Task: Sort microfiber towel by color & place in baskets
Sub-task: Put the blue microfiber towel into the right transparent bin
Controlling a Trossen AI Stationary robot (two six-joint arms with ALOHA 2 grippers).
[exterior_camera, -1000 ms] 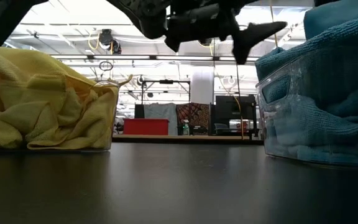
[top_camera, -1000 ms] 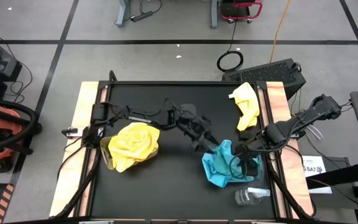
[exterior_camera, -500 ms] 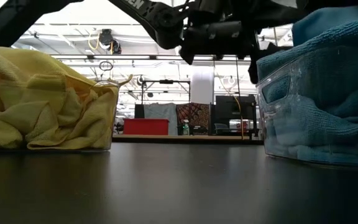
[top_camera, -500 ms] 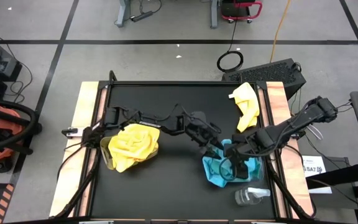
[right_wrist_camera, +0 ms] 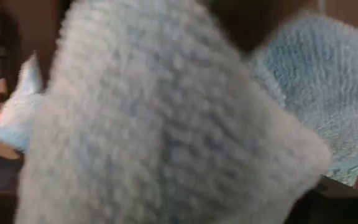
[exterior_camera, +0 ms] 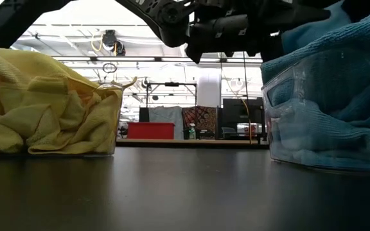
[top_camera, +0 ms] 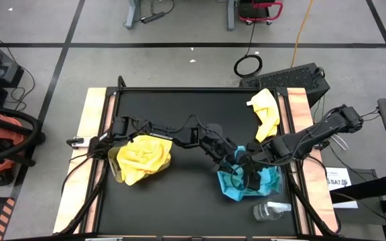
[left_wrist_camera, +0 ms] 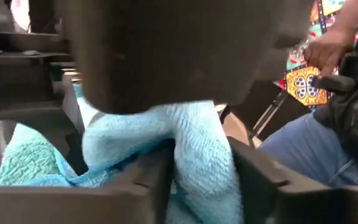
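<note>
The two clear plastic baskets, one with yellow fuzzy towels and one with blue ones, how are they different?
The clear plastic basket of yellow fuzzy towels sits on the table's left side; the clear plastic basket of turquoise blue towels sits on its right. No gripper is at the yellow basket, while the left gripper and right gripper both reach into the blue one. Both baskets look alike in shape and are heaped full.

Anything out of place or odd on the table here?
One yellow towel lies loose at the table's far right edge, outside the yellow-filled basket. Blue towels spill over the other basket's rim, where both tools, left and right, crowd together.
</note>
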